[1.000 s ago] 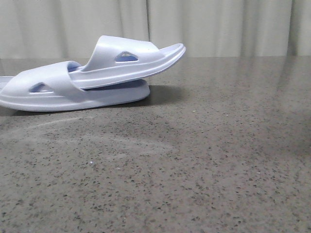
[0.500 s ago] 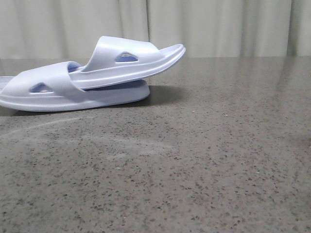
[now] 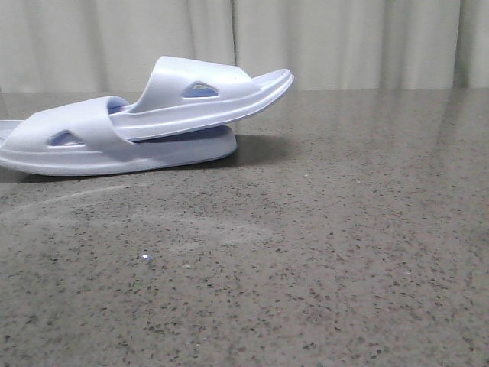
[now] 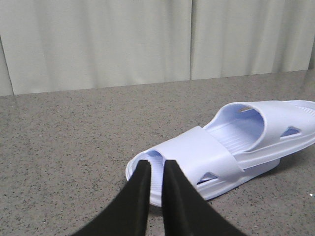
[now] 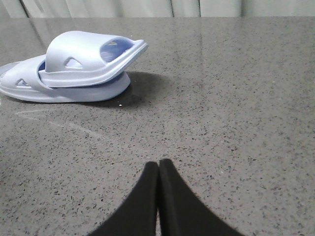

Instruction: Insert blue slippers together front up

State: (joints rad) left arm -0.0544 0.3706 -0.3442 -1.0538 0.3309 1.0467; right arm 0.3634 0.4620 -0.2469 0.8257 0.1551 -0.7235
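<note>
Black fingers of the right gripper (image 5: 158, 169) are pressing together on nothing over bare stone table (image 3: 321, 252), well clear of the work. Nearer the shoes, the left gripper (image 4: 156, 169) is hanging just beside the lower slipper (image 3: 92, 145), its jaws almost together and empty. Farther back, the upper slipper (image 3: 206, 95) is sitting tucked under the lower one's strap, its front tilting upward. The pair is looking nested; any nudge should be gentle, to avoid tipping it.

Two blue slippers (image 3: 153, 122), one nested in the other; one speckled table (image 3: 321, 252); two pairs of jaws.
</note>
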